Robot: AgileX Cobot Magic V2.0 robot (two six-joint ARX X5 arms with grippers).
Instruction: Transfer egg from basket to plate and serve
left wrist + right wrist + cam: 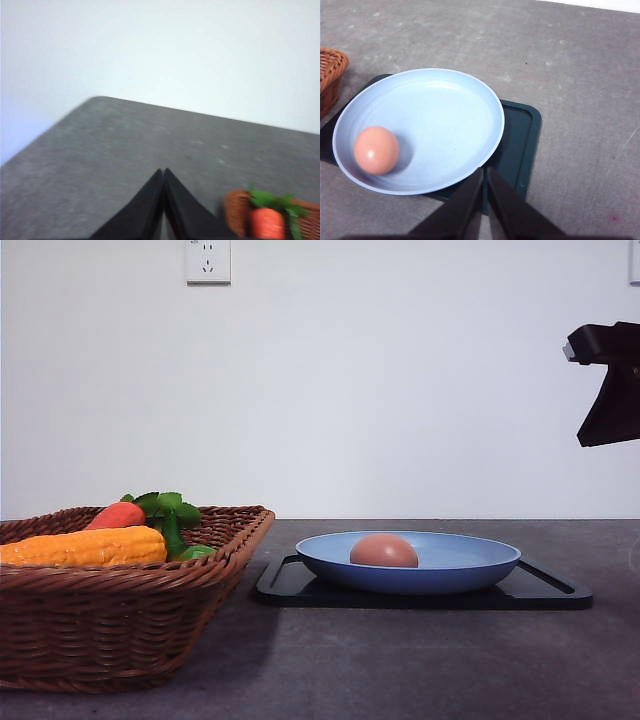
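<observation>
At left, our basket [120,590] holds corn [85,547], a carrot [117,515] and something green. The egg [384,551] rests in the plate [470,565] on the tray [545,590], ready for serving. Both our left gripper [164,172] and right gripper [484,172] are clenched on nothing.

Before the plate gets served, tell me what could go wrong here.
1. The egg lies loose near the rim of the plate, not at its centre; a tilt or jerk could roll it off.
2. The plate overhangs the black tray, so lifting either by one edge may tip it.
3. The basket stands close beside the tray; a sideways move could bump it.
The right tool is shut up to the right of the plate.
</observation>
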